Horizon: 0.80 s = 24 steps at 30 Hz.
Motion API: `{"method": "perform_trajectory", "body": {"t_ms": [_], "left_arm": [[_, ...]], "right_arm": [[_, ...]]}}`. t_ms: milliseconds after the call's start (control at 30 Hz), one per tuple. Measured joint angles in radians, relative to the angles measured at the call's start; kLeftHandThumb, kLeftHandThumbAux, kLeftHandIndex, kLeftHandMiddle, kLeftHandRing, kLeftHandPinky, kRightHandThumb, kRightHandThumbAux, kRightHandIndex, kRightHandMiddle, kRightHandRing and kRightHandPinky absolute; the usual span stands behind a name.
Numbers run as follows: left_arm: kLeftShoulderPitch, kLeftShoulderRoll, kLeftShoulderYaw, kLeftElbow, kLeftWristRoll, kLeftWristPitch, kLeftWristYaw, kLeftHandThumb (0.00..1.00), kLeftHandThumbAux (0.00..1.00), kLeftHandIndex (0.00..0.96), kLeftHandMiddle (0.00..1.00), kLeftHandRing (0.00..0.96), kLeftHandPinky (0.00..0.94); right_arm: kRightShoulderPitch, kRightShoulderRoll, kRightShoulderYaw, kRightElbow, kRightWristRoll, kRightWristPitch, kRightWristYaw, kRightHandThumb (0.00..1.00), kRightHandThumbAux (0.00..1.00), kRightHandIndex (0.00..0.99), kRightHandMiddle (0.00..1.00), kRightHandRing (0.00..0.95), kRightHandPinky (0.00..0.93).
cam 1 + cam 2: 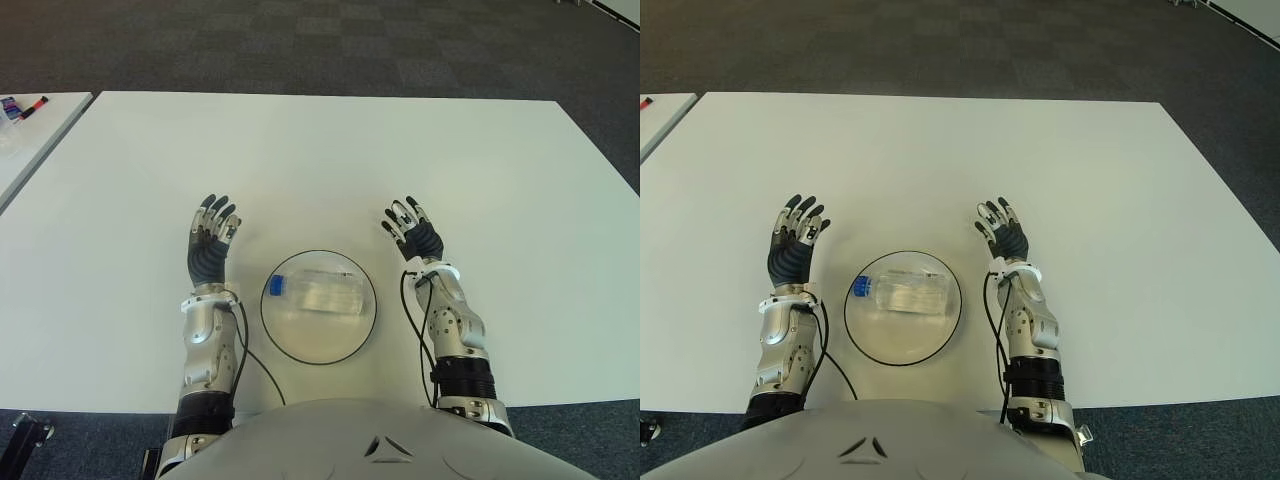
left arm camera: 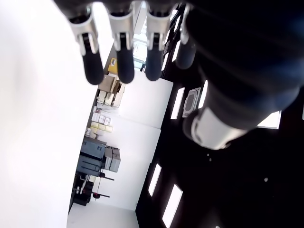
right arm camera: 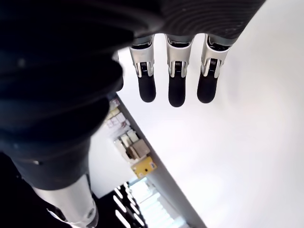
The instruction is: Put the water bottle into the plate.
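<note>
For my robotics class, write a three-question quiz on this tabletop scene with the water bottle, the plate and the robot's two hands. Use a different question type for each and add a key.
1. True or false: the water bottle stands upright on the white table outside the plate.
2. Multiple choice: the bottle's blue cap points toward
A. the left hand
B. the right hand
C. the far table edge
3. Fill in: both hands hold ______.

Key
1. False: it lies on its side inside the plate.
2. A
3. nothing: both show on either side of the plate, fingers extended.
</note>
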Motion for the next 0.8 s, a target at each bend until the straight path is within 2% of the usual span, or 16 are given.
{"method": "perform_trajectory", "body": {"t_ms": [167,467,533,667,800], "left_arm": [[0.0,0.0,0.0,0.0,-0.004,0.0,-0.002,0.431,0.76,0.154,0.187,0.197,0.243],[-0.014,-0.001,0.016,0.039,-0.064,0.001,-0.042,0.374,0.824,0.153,0.191,0.193,0.224],[-0.021,-0.001,0.025,0.054,-0.075,0.001,-0.053,0.358,0.838,0.154,0.192,0.195,0.224],[-0.037,-0.002,0.037,0.079,-0.084,-0.003,-0.06,0.336,0.86,0.16,0.2,0.205,0.241],[-0.038,-0.003,0.037,0.087,-0.08,-0.011,-0.06,0.372,0.836,0.169,0.207,0.219,0.266]], "right_arm": [[0.016,0.0,0.023,-0.017,-0.01,0.01,-0.019,0.254,0.816,0.116,0.211,0.227,0.279],[0.021,0.0,0.038,-0.014,-0.015,0.022,-0.023,0.358,0.776,0.176,0.299,0.318,0.36],[0.021,-0.001,0.04,0.005,-0.025,-0.003,-0.006,0.386,0.779,0.196,0.313,0.329,0.368],[0.017,-0.001,0.053,0.085,-0.07,-0.115,0.036,0.482,0.783,0.241,0.343,0.352,0.377],[0.013,-0.002,0.064,0.138,-0.126,-0.208,0.045,0.565,0.766,0.267,0.365,0.369,0.386]]}}
